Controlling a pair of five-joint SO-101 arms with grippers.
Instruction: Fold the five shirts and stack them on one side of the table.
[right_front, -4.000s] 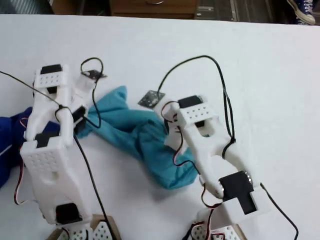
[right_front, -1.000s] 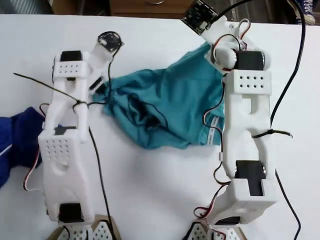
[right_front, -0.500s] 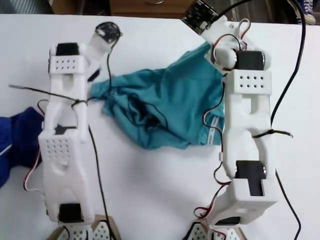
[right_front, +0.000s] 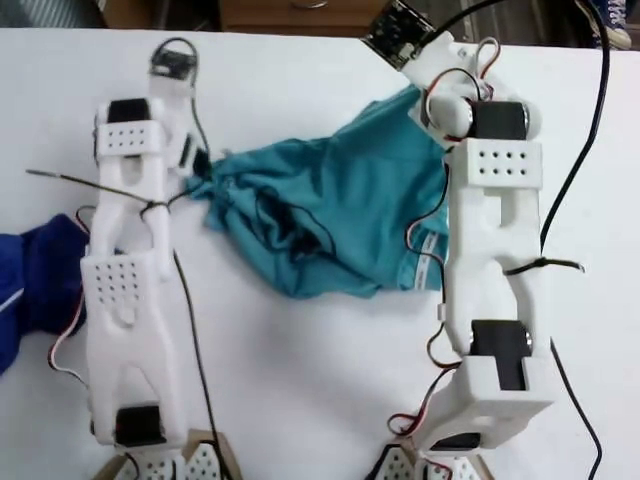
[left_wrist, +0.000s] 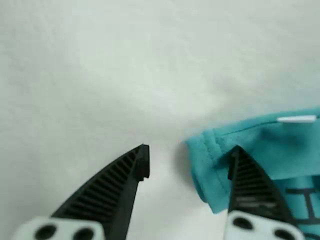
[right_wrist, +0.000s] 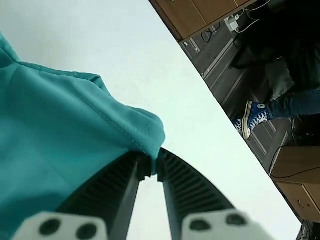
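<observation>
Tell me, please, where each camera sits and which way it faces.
High view: above the table, looking down on both arms, teal shirt and blue shirt.
Left wrist view: on the left arm, facing the tabletop; open left gripper straddles the teal hem.
Right wrist view: on the right arm, facing past the table's edge; right gripper pinches the shirt.
All share the teal shirt.

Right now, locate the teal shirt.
High view: the teal shirt lies mid-table between the arms, one corner in the right pincer, another at the open left pincer.
</observation>
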